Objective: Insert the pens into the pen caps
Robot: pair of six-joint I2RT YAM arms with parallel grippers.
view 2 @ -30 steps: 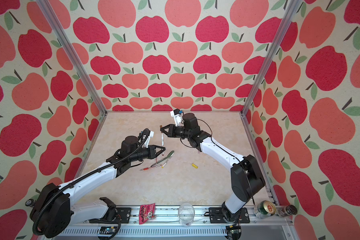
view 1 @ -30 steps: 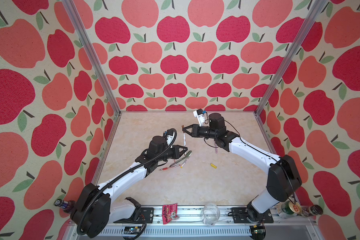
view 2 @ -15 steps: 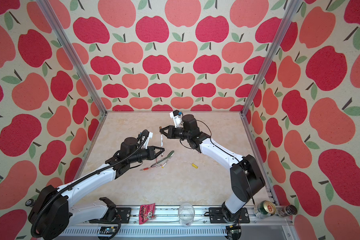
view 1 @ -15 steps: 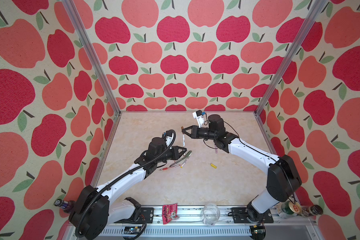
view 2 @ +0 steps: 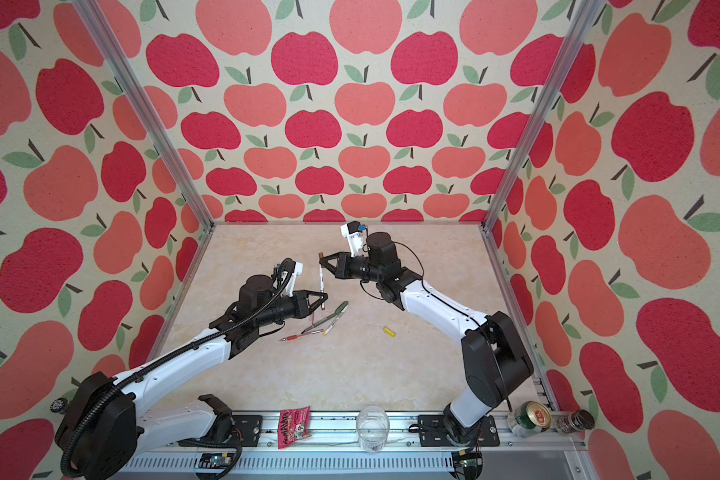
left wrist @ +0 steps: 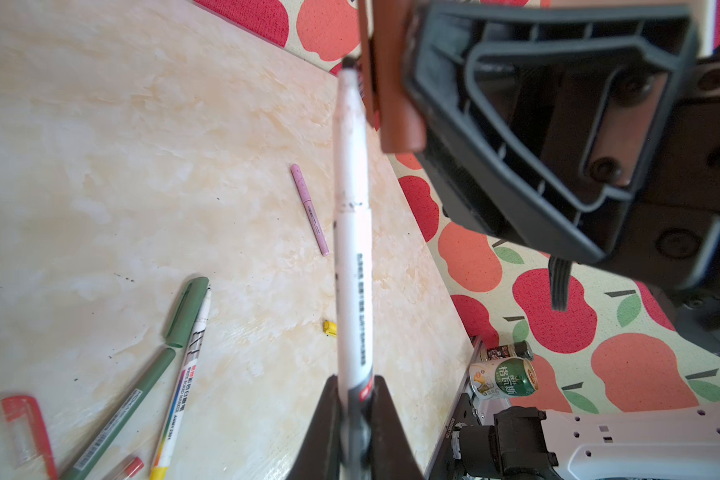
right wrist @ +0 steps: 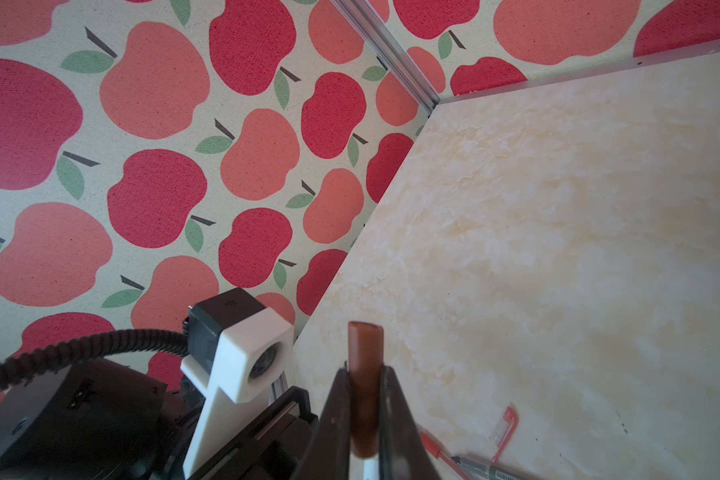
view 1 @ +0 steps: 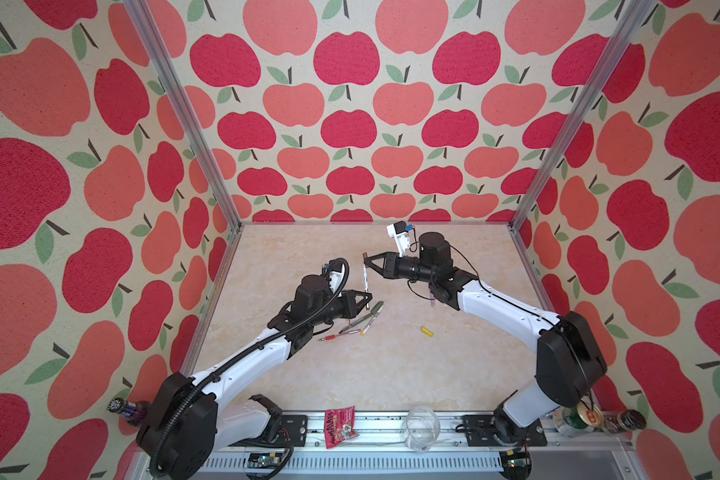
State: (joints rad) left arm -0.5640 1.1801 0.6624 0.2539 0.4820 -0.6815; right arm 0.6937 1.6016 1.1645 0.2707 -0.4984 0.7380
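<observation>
My left gripper (view 1: 368,297) (left wrist: 355,399) is shut on the lower end of a white-barrelled pen (view 1: 365,286) (left wrist: 350,249), which stands nearly upright above the floor. My right gripper (view 1: 366,260) (right wrist: 364,399) is shut on the brown cap (left wrist: 391,83) (right wrist: 364,365), just above the pen's tip. The dark tip shows beside the cap, outside it. On the floor lie the green pen (left wrist: 121,415), green cap (left wrist: 188,311), a white pen with a yellow end (left wrist: 184,374), red pen (view 1: 331,337), red cap (left wrist: 26,432), lilac pen (left wrist: 308,208) and yellow cap (view 1: 426,331).
A snack packet (view 1: 339,420) and a glass cup (view 1: 422,428) sit on the front rail. Cans (view 1: 582,419) stand at the front right and a bottle (view 1: 127,409) at the front left. Apple-patterned walls close in three sides.
</observation>
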